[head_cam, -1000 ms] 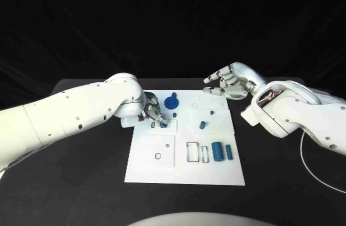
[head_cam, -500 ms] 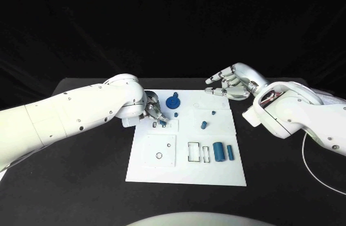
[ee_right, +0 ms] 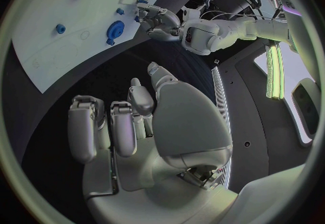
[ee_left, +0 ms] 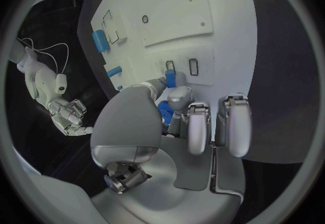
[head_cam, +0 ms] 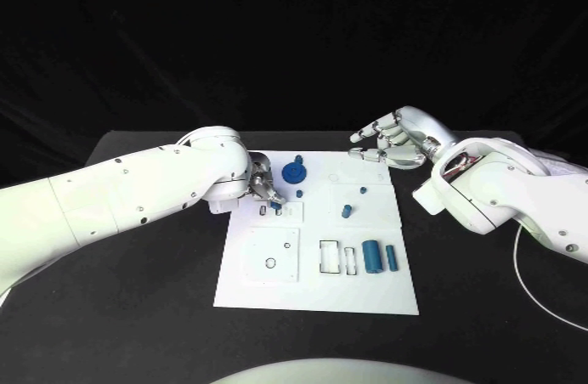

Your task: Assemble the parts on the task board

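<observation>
Task board (head_cam: 368, 295): white rectangular plate, long axis running away from the robot, lying flat at the middle of a black table (head_cam: 147, 316) against a dark backdrop. Left hand (head_cam: 262, 189): low over the board's far left part, fingers drawn together and pinching a small blue part (ee_left: 170, 78); in the left wrist view this part is a short upright block, its long axis pointing down towards the board, its lower end just beside two narrow rectangular slots (ee_left: 193, 66) (whether it touches the board I cannot tell). Right hand (head_cam: 390, 143): raised beyond the board's far right corner, fingers loosely curled and apart, holding nothing. Blue gear-like disc (head_cam: 293, 174): flat on the far end of the board, near the left hand, with a small blue peg (head_cam: 298, 159) just behind it. Small blue piece (head_cam: 346, 211): mid-board, slightly tilted, a smaller blue stub (head_cam: 363, 190) beyond it. Blue cylinder (head_cam: 370, 256): lying on its side on the near right part, long axis along the board's length; a thinner blue bar (head_cam: 390, 259) lies parallel just to its right. Rectangular outlined recess (head_cam: 329, 257): just left of the cylinder. Raised square panel (head_cam: 269, 254): near left part, bearing a ring mark.
</observation>
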